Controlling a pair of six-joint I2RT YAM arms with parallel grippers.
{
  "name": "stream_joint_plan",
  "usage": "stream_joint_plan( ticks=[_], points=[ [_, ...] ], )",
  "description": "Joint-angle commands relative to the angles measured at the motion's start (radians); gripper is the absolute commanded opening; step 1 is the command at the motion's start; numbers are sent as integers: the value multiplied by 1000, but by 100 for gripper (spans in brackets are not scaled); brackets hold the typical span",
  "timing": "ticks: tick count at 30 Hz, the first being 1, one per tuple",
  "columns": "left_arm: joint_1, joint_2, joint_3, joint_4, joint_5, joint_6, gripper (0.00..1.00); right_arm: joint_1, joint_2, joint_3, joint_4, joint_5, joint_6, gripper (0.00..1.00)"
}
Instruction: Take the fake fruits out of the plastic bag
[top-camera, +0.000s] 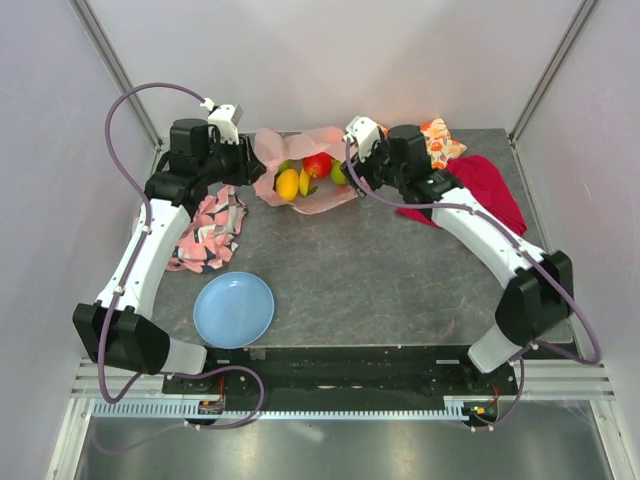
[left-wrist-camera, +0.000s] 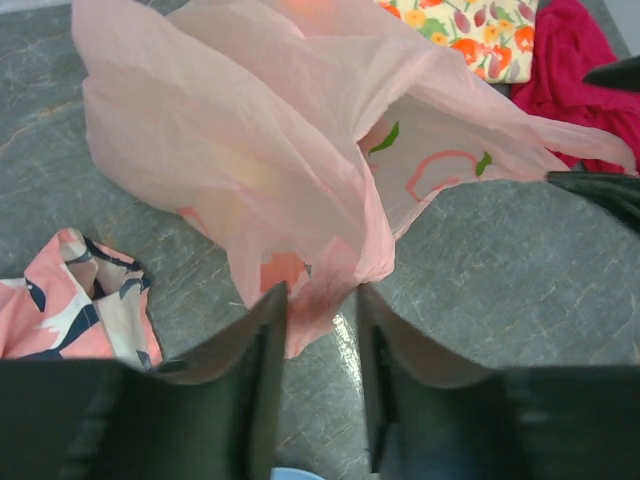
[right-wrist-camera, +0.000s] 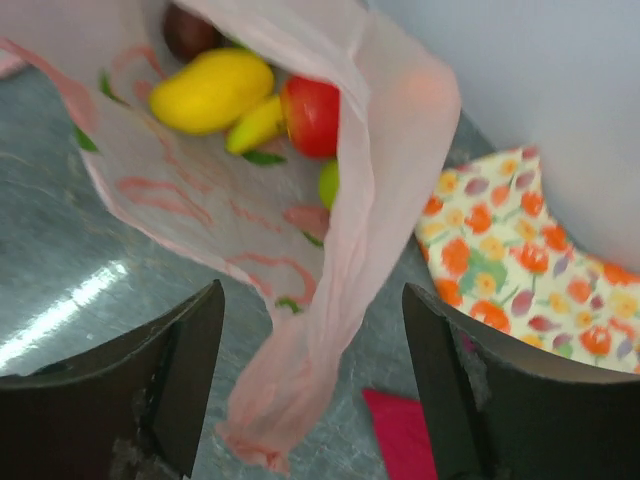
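Observation:
The pink plastic bag (top-camera: 275, 145) lies at the back middle of the table, its mouth facing up and to the front. Fake fruits show inside: a yellow one (right-wrist-camera: 210, 90), a red apple (right-wrist-camera: 315, 115), a green one (right-wrist-camera: 328, 183), a dark purple one (right-wrist-camera: 190, 35). My left gripper (left-wrist-camera: 320, 290) is at the bag's left end, jaws a little apart, with a crumpled corner of the bag (left-wrist-camera: 310, 300) lying between the fingertips. My right gripper (right-wrist-camera: 312, 290) stands wide open at the bag's right side; a twisted handle loop (right-wrist-camera: 330, 330) hangs loose between its fingers.
A pink-and-black patterned cloth (top-camera: 208, 232) lies under the left arm. A fruit-print cloth (top-camera: 440, 142) and a red cloth (top-camera: 490, 190) sit at the back right. A blue plate (top-camera: 234, 309) rests near the front left.

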Motion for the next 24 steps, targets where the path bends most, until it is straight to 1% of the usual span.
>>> stream_joint_plan(
  ticks=[1, 4, 5, 7, 8, 9, 10, 11, 12, 13, 14, 15, 16, 18, 19, 22, 24],
  points=[
    [-4, -40, 27, 44, 79, -8, 47, 75, -231, 116, -36, -201, -2, 81],
    [-4, -41, 24, 50, 79, -2, 48, 153, -254, 67, -126, -307, -60, 78],
    [-3, -41, 22, 56, 76, 2, 47, 168, -245, 50, -180, -356, -98, 74],
    [-3, -43, 16, 61, 77, 8, 45, 204, -205, -2, -211, -391, -129, 71],
    [-3, -42, 14, 62, 76, 9, 43, 216, -188, -16, -214, -405, -148, 68],
    [-3, -41, 13, 62, 74, 9, 38, 231, -167, -22, -217, -423, -154, 66],
    [-3, -41, 11, 62, 73, 9, 32, 236, -108, 1, -243, -433, -163, 61],
    [-3, -43, 10, 62, 70, 9, 21, 244, -74, 21, -258, -453, -171, 58],
    [-3, -45, 8, 61, 68, 9, 17, 248, -6, 66, -275, -463, -175, 54],
    [-3, -48, 5, 62, 67, 11, 12, 256, 26, 85, -303, -471, -179, 46],
    [-3, -48, 2, 62, 59, 11, 4, 277, 57, 100, -307, -473, -174, 42],
    [-4, -51, -1, 61, 57, 9, 2, 294, 115, 125, -309, -471, -153, 38],
    [-3, -52, -1, 61, 56, 11, 2, 312, 141, 134, -310, -470, -137, 32],
    [-3, -55, -6, 64, 57, 8, 2, 374, 212, 146, -295, -433, -90, 27],
    [-3, -60, -9, 64, 57, 6, 2, 397, 238, 153, -274, -421, -74, 23],
    [-3, -72, -22, 64, 56, 2, 2, 466, 327, 166, -211, -372, 33, 18],
    [-3, -84, -36, 64, 54, -1, 2, 495, 384, 177, -168, -374, 94, 18]
  ],
)
